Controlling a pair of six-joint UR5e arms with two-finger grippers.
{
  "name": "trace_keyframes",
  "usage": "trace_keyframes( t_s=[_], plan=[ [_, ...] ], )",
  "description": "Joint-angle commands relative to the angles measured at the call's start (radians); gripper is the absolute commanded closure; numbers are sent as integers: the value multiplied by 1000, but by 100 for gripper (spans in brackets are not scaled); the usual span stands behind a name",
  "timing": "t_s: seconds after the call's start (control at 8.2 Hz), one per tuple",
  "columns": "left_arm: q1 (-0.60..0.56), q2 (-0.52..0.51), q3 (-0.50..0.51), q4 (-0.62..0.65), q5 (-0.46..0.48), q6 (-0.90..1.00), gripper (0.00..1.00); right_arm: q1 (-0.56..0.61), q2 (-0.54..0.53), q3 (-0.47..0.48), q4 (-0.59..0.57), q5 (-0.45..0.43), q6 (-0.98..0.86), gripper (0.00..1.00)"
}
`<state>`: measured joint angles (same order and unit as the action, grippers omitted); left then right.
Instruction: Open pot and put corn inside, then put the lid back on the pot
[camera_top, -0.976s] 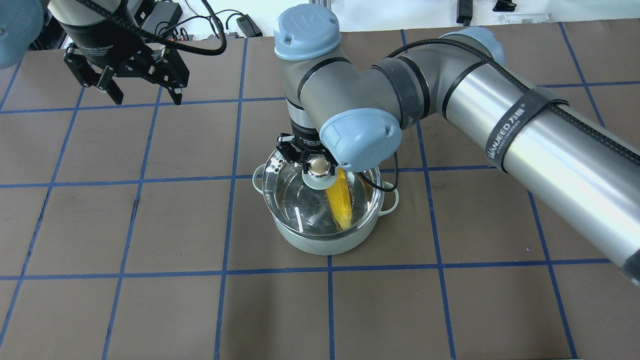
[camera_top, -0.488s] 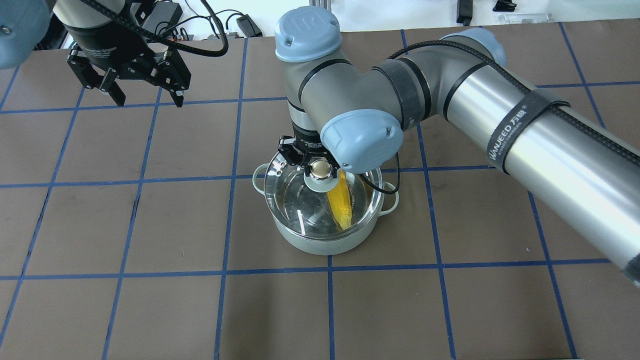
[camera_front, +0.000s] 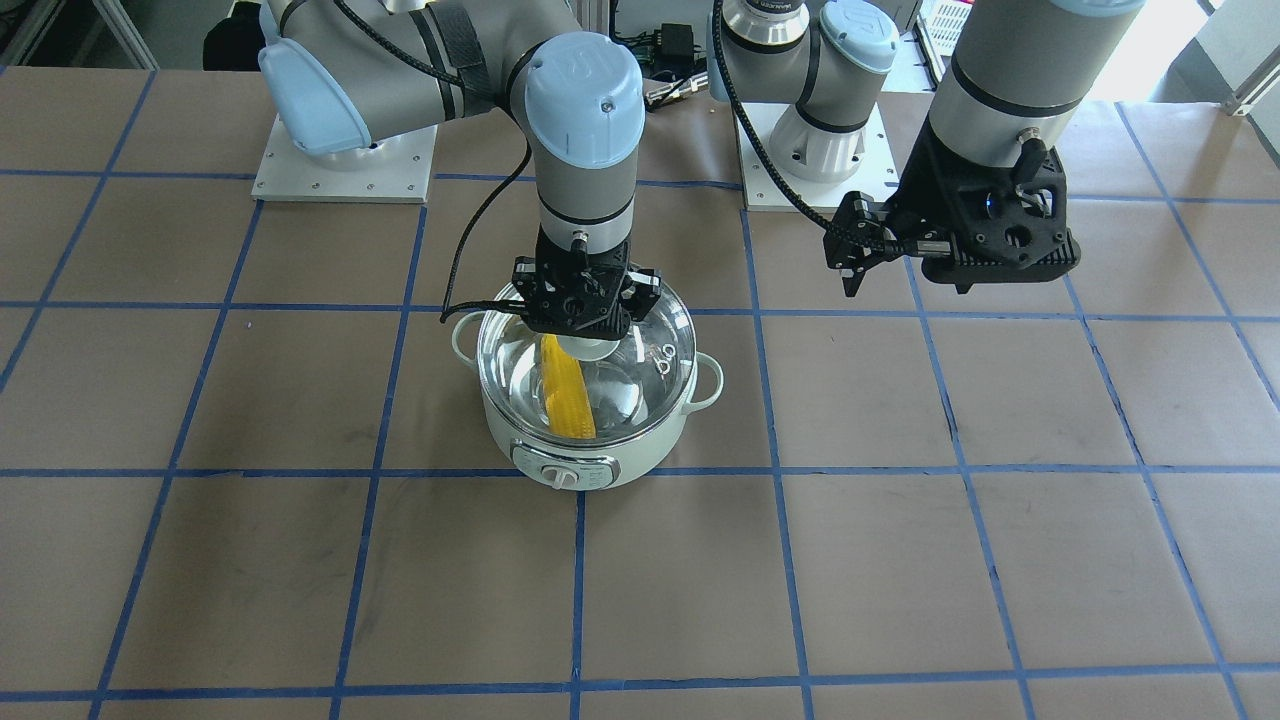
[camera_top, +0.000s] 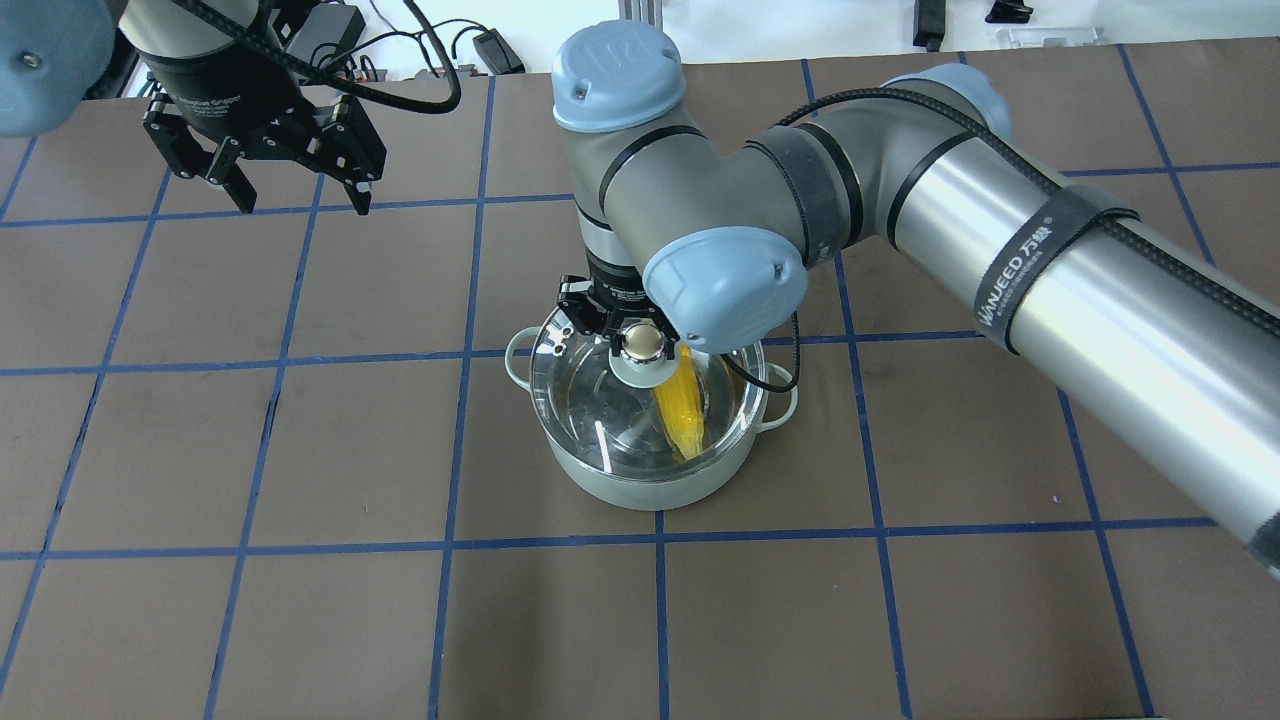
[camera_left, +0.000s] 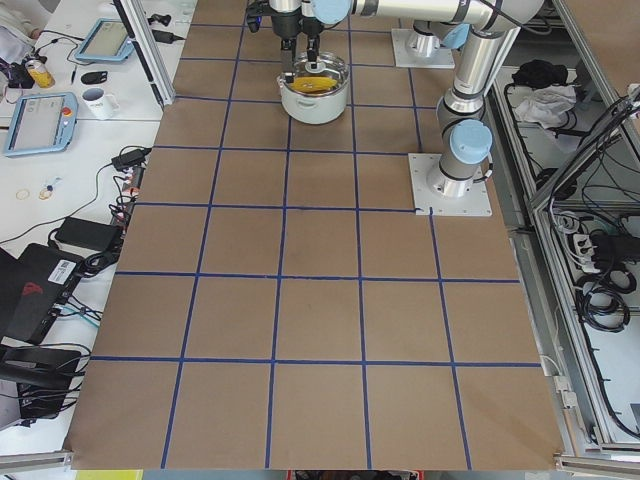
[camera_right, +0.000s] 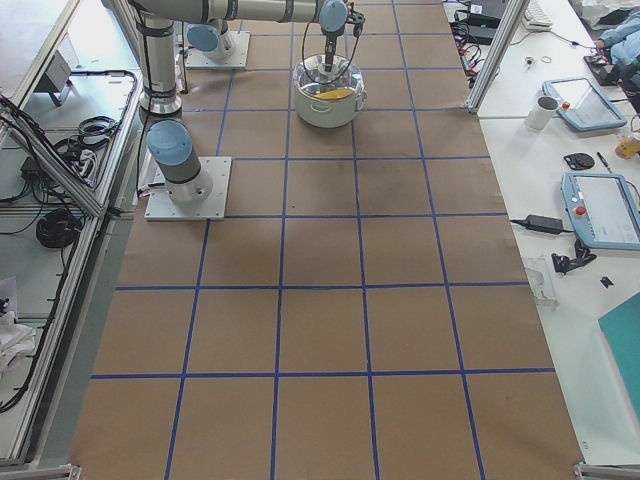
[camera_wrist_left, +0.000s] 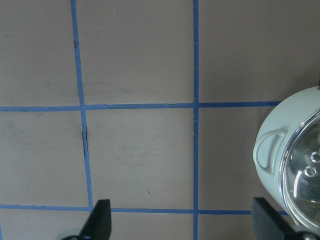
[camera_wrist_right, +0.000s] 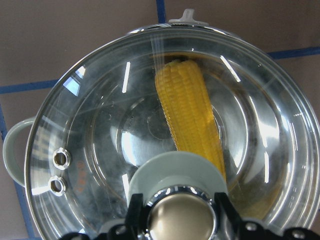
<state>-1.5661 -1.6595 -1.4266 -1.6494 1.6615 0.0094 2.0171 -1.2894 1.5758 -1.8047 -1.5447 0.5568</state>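
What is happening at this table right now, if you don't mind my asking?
The right gripper is at the lid of the pale green pot, its fingers closed around the chrome knob. The glass lid sits on the pot, and the corn lies inside, visible through it. The left gripper hangs open and empty above the table, off to the side. All that looks left is for the right gripper to let go.
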Motion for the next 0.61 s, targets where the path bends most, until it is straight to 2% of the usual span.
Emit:
trace_keyframes(
  t_s=[0.0,0.37,0.49],
  plan=[
    [0,0,0,-1,1,3,0,0,1,4,-2,-2,-9,76],
    [0,1,-12,2,1,1,0,0,1,6,-4,-8,-14,71],
    [0,1,-14,2,1,1,0,0,2,6,-2,-9,-18,47]
  ],
)
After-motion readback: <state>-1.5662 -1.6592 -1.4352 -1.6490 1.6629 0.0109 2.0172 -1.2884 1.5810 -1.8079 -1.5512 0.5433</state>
